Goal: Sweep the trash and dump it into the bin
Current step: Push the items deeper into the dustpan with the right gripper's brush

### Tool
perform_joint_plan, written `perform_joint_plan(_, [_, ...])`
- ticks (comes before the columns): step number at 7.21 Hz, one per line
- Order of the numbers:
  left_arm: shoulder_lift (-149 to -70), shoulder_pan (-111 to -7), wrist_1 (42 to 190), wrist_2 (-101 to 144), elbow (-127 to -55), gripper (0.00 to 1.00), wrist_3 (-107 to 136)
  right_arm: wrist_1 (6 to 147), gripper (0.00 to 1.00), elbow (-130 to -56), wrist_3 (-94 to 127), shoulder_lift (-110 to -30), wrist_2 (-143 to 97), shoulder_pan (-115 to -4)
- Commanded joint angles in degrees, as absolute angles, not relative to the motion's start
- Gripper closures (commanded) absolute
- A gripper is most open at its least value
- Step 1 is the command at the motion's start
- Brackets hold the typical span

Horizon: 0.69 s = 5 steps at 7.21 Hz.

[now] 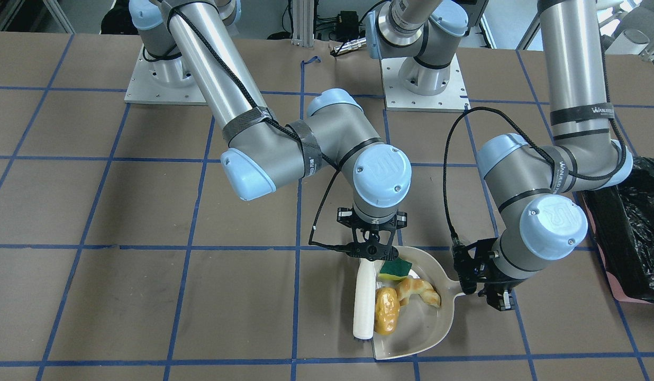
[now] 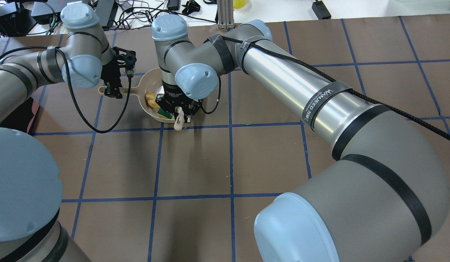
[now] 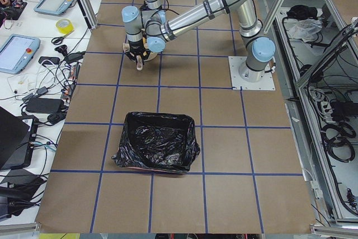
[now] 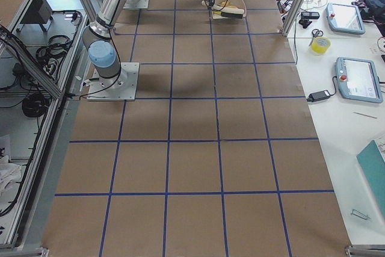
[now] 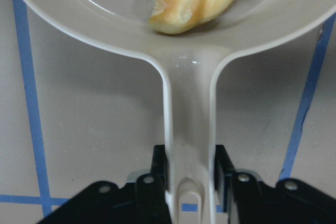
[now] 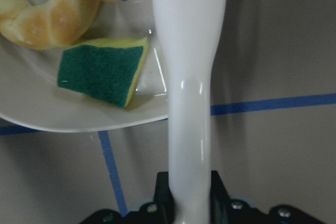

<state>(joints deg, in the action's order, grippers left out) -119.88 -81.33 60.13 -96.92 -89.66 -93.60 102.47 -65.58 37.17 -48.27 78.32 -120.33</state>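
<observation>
All three pieces of trash, the green-and-yellow sponge piece (image 1: 396, 267), the golden-brown croissant (image 1: 419, 291) and the yellow-brown potato-like lump (image 1: 386, 311), lie inside the beige plastic dustpan (image 1: 419, 333), near the far edge of the bench (image 1: 147, 307). The left gripper (image 5: 190, 174) pinches the dustpan's handle. The right gripper (image 6: 189, 192) pinches the white plastic brush (image 1: 364, 301). To lift well, tip the open lip up slightly, then carry the pan steadily to the black-bagged bin (image 1: 631, 233) toward the bench's left end.

Our left hand (image 5: 190, 174) grips the dustpan (image 1: 417, 333) by its handle from above, fingers closed on it, wrist low. Our right hand (image 1: 373, 253) hangs at the dustpan's rim, angled downward and clamped around the brush (image 1: 364, 301).
</observation>
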Motion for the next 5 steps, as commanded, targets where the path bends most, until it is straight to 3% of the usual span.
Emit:
perform_joint_plan(1, [-119.88, -81.3, 60.03, -96.5, -89.74, 0.96, -93.69, 104.76, 1.0, -65.39, 39.89, -47.99, 76.38, -121.46])
perform_joint_plan(5, [-119.88, -81.21, 59.68, -96.24, -89.82, 0.96, -93.78, 105.13, 1.0, -65.04, 42.46, -48.51, 76.45, -123.4])
